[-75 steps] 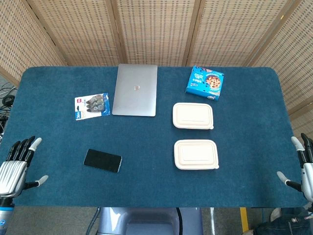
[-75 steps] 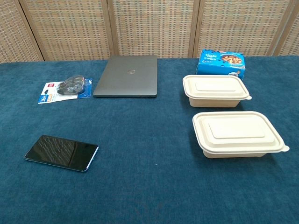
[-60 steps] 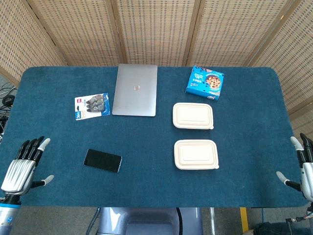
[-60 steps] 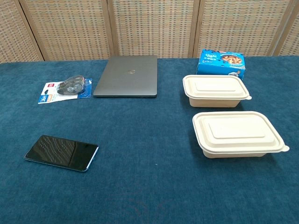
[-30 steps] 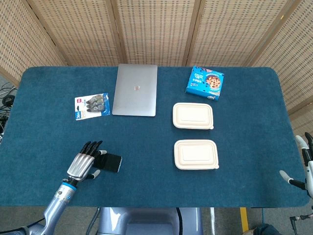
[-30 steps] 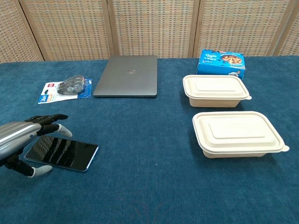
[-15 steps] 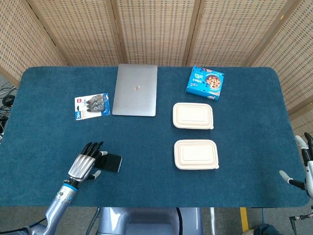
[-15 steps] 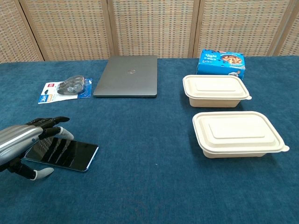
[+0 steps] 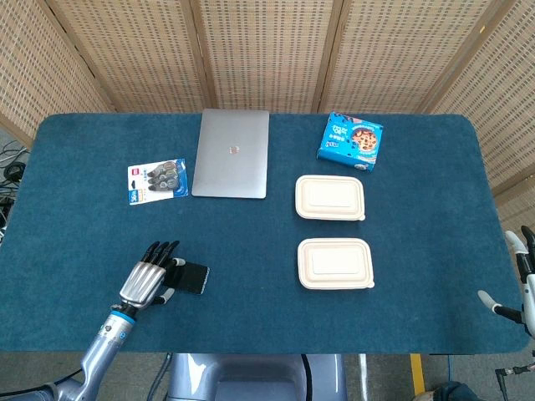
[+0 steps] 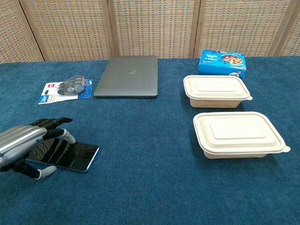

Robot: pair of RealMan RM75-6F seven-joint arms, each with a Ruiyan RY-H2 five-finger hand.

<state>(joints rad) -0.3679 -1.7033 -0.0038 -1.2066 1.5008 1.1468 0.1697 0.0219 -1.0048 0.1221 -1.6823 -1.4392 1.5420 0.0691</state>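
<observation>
Blue table: phone under left hand, fingers spread above, holding nothing.

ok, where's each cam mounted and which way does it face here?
Head view: high above the near edge, looking steeply down on the blue felt table; shows left hand and right hand.
Chest view: low at the near edge, looking across toward the wicker screens; shows only the left hand.
Shared: left hand over the black smartphone, closed grey laptop.
</observation>
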